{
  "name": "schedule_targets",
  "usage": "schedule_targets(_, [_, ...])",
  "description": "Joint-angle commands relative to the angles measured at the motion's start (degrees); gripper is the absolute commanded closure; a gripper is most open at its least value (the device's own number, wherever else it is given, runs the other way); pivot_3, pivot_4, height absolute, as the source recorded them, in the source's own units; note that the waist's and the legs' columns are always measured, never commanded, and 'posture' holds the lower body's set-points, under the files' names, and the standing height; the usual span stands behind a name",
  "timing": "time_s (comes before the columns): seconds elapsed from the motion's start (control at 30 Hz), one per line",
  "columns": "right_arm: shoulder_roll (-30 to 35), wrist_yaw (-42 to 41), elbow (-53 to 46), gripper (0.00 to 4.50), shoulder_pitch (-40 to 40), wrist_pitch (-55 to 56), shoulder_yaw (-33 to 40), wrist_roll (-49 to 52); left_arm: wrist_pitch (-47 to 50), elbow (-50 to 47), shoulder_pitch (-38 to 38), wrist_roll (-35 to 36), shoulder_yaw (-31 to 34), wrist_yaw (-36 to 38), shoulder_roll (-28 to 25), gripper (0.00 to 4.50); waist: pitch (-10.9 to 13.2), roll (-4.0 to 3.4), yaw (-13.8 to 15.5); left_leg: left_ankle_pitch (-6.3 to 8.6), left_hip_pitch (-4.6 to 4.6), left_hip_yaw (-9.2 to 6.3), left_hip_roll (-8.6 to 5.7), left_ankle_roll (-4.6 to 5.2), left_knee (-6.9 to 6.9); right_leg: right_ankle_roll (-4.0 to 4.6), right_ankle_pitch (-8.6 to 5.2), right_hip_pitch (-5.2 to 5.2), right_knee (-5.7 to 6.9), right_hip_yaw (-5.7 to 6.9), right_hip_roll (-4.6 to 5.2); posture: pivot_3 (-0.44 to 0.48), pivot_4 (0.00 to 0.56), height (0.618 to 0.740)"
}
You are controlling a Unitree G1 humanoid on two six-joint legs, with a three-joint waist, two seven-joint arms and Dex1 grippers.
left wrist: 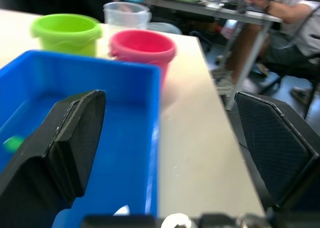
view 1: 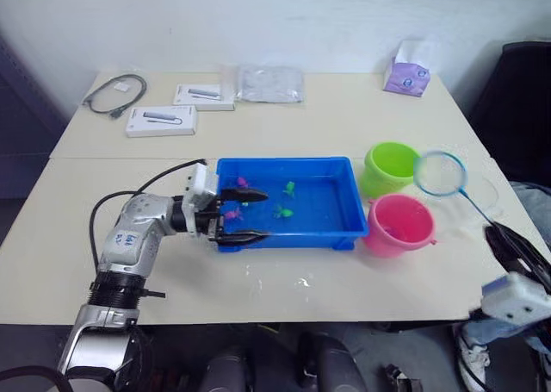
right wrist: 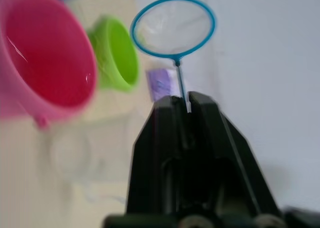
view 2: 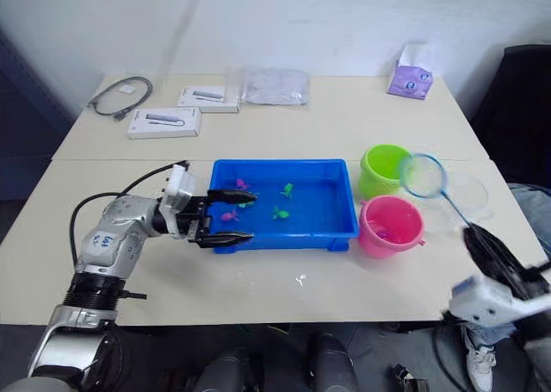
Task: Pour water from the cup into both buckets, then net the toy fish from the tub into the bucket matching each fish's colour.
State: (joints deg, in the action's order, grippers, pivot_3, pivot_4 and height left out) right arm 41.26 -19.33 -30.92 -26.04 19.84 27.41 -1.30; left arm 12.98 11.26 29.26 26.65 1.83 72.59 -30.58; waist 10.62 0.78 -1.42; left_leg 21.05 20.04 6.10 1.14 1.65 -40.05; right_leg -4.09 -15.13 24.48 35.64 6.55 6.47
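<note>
Our right end effector pinches the net handle, hoop raised above the buckets (ready to dip); our left end effector hovers over the blue tub's left end, wide open.

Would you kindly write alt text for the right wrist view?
The right gripper is shut on the thin handle of the net, holding its blue hoop up in the air. Beyond it stand the pink bucket and the green bucket.
</note>
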Motion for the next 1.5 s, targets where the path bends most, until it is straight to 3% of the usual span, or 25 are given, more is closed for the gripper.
schedule_targets(0.03, [1.7, -4.7, -7.2, 4.50, 7.7, -18.2, -7.5, 20.5, -3.5, 1.8, -2.3, 1.1, 6.2, -1.9, -2.1, 0.05, 0.0, 0.00, -0.1, 0.00, -0.05, -0.03, 0.00, -0.01, 0.00, 0.03, -0.02, 0.00, 0.04, 0.02, 0.00, 0.000, 0.150, 0.740])
schedule_targets(0.23, [0.7, -5.2, -7.7, 4.50, 24.2, -40.7, -20.4, 30.7, -5.1, -0.9, -9.2, 1.1, 12.4, -6.6, -3.9, 0.05, 0.0, 0.00, 1.1, 0.04, 0.18, -0.23, -0.07, 0.04, -0.02, 0.06, -0.03, 0.06, -0.07, 0.32, 0.18, 0.000, 0.150, 0.740])
schedule_targets(0.47, [1.6, -5.2, -1.6, 4.50, 39.3, -60.7, -30.8, 28.6, -4.9, -3.9, -13.7, 1.5, 15.1, -9.4, -6.0, 0.05, 0.0, 0.00, 1.7, 0.07, 0.28, -0.33, -0.14, 0.08, -0.03, 0.04, -0.02, 0.08, -0.13, 0.47, 0.35, 0.000, 0.150, 0.740])
schedule_targets(0.7, [-5.0, -5.8, 5.1, 4.50, 50.8, -67.8, -34.4, 28.7, -4.5, -8.2, -16.4, 1.9, 15.3, -12.1, -5.3, 0.05, 0.0, -0.02, 1.1, 0.08, 0.35, -0.34, -0.12, 0.06, 0.00, 0.04, -0.02, 0.13, -0.11, 0.68, 0.34, 0.000, 0.150, 0.740])
schedule_targets(0.83, [-3.0, -12.1, 4.0, 4.50, 52.8, -68.5, -37.5, 28.5, -3.8, -10.6, -18.7, 2.2, 15.6, -13.0, -6.0, 0.05, 0.0, -0.02, 1.2, 0.09, 0.38, -0.33, -0.11, 0.04, 0.07, 0.04, -0.02, 0.13, -0.06, 0.72, 0.29, 0.000, 0.150, 0.740])
schedule_targets(1.2, [0.7, -18.5, 2.3, 4.50, 56.2, -75.0, -43.1, 27.4, -1.2, -15.3, -22.1, 2.2, 15.1, -13.8, -8.2, 0.05, 0.0, -0.03, 1.2, 0.14, 0.42, -0.44, -0.08, -0.01, 0.06, 0.03, -0.01, 0.10, -0.14, 0.83, 0.29, 0.000, 0.150, 0.740])
schedule_targets(1.43, [1.2, -21.5, 7.0, 4.50, 63.4, -77.3, -50.8, 22.6, -1.3, -14.6, -21.4, 1.0, 14.2, -13.8, -9.4, 0.05, 0.0, -0.05, 1.1, 0.16, 0.42, -0.44, -0.06, -0.05, 0.06, 0.06, -0.03, 0.14, -0.20, 0.84, 0.29, 0.000, 0.150, 0.740])
schedule_targets(1.5, [-2.0, -20.9, 9.6, 4.50, 66.0, -77.7, -52.0, 21.8, -1.3, -13.9, -20.9, 0.6, 14.0, -13.9, -9.8, 0.05, 0.0, -0.06, 1.1, 0.18, 0.43, -0.45, -0.05, -0.08, 0.09, 0.07, -0.04, 0.14, -0.20, 0.87, 0.27, 0.000, 0.150, 0.740])
